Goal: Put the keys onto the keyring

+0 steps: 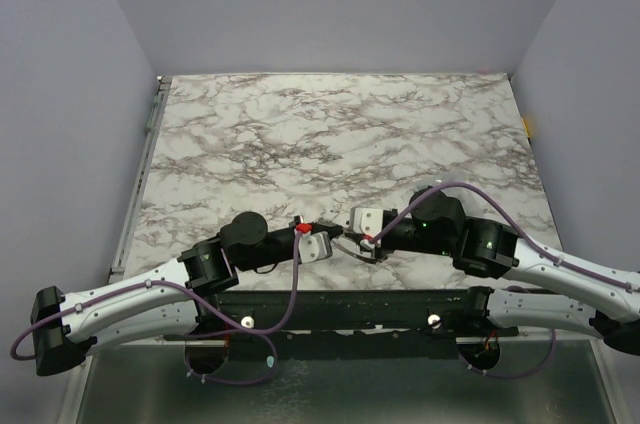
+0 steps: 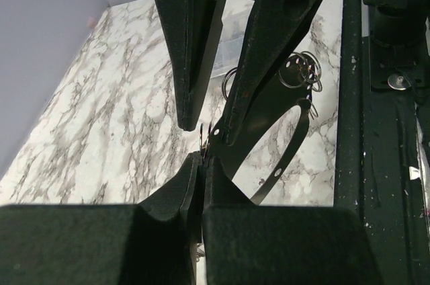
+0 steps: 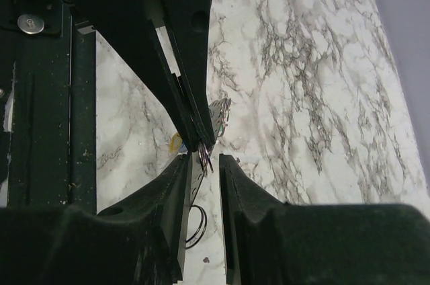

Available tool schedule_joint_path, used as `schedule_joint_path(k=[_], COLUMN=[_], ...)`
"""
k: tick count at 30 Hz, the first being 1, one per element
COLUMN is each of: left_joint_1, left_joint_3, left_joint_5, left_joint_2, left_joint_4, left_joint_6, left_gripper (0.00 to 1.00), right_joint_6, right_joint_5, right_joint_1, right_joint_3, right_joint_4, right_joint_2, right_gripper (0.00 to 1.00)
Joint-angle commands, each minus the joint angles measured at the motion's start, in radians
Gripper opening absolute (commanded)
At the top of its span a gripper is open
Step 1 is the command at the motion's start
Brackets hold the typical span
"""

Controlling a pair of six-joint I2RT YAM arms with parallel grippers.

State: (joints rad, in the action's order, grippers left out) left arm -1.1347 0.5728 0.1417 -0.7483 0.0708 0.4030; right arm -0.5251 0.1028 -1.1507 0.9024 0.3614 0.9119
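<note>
Over the near edge of the marble table, your left gripper pinches the keyring tight. Your right gripper stands narrowly parted around it.

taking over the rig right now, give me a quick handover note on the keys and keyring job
Left gripper: shut, pinching the keyring on edge where the two arms meet.
Right gripper: jaws apart, straddling the same ring, not visibly clamped.
Keys: a yellow key lies on the table beside the grippers. A cluster of small rings hangs from the black plate held up at the grippers. The other keys can't be made out.
Done: ring is held. No key visibly on it.
Left: thread the keys on.
</note>
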Motion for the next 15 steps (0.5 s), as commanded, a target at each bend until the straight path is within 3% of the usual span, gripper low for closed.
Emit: schedule_joint_path(k=[1,9,15], left_joint_1=[-0.005,-0.005,-0.005], left_joint_3=[0.005,0.002,0.001], left_joint_5=[0.056,0.069,0.074], left_joint_2=[0.005,0.015,0.022], left_joint_4=[0.040,0.052,0.052], left_joint_6=[-0.021,-0.027,-0.025], left_gripper=[0.00,0.00,0.00], right_joint_6=[-0.015,-0.019,-0.024], right_joint_5=[0.015,0.005,0.004], right_joint_1=[-0.003,-0.003,-0.003], right_joint_3=[0.011,-0.002,-0.022], right_joint_4=[-0.006,-0.022,-0.050], right_joint_2=[0.018,0.036,0.037], right_gripper=[0.29,0.25,0.05])
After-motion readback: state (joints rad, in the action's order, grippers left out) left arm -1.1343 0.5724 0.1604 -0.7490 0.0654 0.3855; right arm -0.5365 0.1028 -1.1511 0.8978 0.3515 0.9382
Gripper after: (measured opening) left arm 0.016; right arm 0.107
